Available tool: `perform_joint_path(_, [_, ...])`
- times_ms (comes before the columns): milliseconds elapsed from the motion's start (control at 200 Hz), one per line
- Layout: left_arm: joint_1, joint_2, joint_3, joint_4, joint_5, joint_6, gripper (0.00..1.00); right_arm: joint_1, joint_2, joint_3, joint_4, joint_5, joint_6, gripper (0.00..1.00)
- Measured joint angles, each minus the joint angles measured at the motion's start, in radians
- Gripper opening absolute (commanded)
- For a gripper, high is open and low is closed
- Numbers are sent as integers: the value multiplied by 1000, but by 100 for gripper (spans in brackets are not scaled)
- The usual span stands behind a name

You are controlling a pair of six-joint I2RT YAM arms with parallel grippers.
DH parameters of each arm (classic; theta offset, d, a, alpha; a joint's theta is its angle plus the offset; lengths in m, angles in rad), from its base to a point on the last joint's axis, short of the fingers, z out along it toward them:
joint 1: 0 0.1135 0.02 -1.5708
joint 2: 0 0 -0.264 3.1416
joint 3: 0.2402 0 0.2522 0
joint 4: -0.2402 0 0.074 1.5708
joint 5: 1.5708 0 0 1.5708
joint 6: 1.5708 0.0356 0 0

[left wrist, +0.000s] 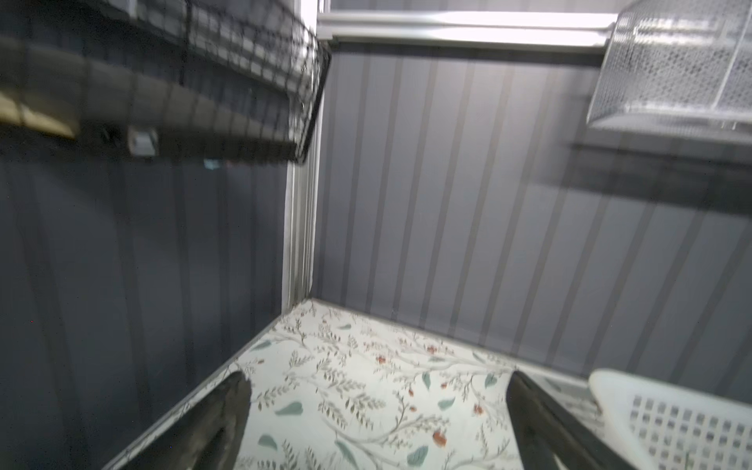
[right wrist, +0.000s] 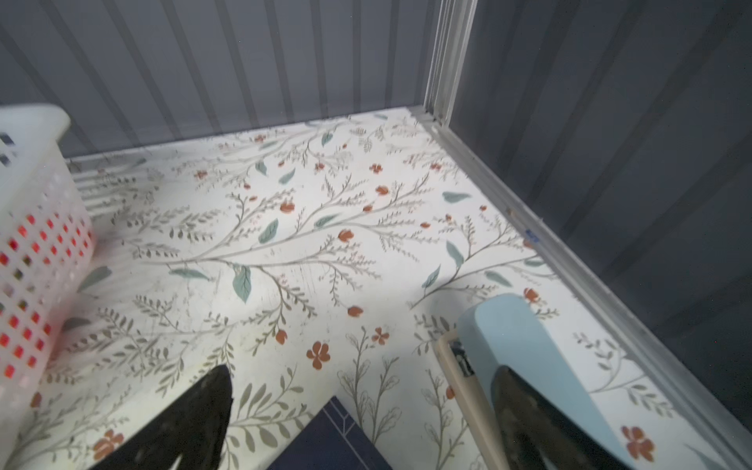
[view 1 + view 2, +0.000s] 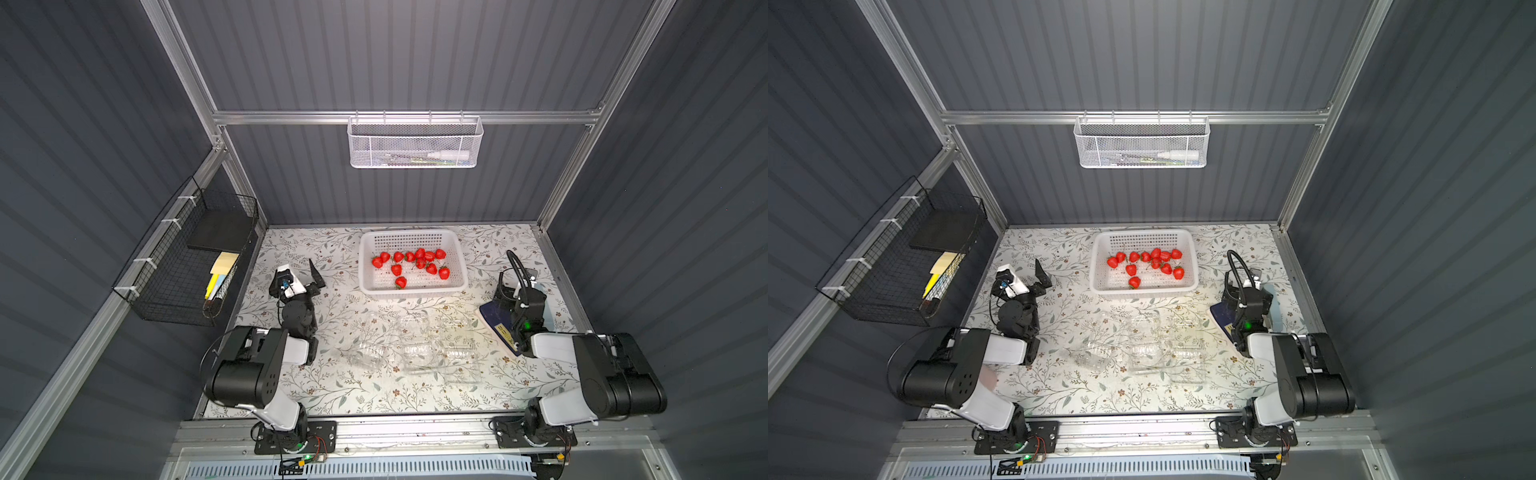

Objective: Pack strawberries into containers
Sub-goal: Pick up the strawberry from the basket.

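Note:
About a dozen red strawberries [image 3: 419,261] [image 3: 1154,262] lie in a white perforated basket [image 3: 413,291] [image 3: 1144,291] at the back middle of the floral table. Red shows through the basket's holes in the right wrist view [image 2: 36,244]. Three clear containers [image 3: 368,353] [image 3: 417,351] [image 3: 461,353] stand in a row on the table in front of the basket, lids open, with nothing red inside. My left gripper [image 3: 301,272] [image 1: 378,382] hovers open to the left of the basket, holding nothing. My right gripper [image 3: 517,277] [image 2: 362,372] is open to the right of it, also holding nothing.
A dark blue pad [image 3: 496,322] [image 2: 329,441] and a light blue object [image 2: 525,350] lie under the right gripper near the right wall. A white mesh basket [image 3: 413,143] hangs on the back rail. A black wire basket [image 3: 187,257] hangs on the left wall.

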Motion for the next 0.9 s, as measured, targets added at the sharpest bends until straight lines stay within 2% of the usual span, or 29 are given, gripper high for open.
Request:
perform_joint_path(95, [-19,-100,76,-103,-88,-64,100,25,-169,18,-132,41,10,99])
perform_joint_path(180, [-28,-120,235,-297,-170,-161,100,40,-317,115,-340,73,74,99])
perform_joint_path(250, [-31,-105,375,-459,-236,-258,100,60,-380,200,-424,85,102,99])
perform_joint_path(360, [-31,-59,549,-660,-286,-377,100,175,-391,292,-459,93,71,99])
perform_joint_path(425, [-31,-24,613,-732,-282,-404,100,238,-335,352,-485,82,48,99])
perform_joint_path(510, [-28,43,689,-808,-248,-419,100,275,-175,498,-572,31,44,99])
perform_joint_path(560, [-29,89,733,-842,-216,-422,93,284,-69,604,-632,-1,53,99])
perform_joint_path(720, [-29,183,779,-879,-56,-392,85,301,205,860,-734,-164,54,80])
perform_joint_path(810, [-31,212,779,-877,45,-380,85,309,326,953,-758,-243,44,72])
perform_joint_path(900, [-39,243,790,-877,132,-372,86,312,430,1041,-808,-306,55,60])
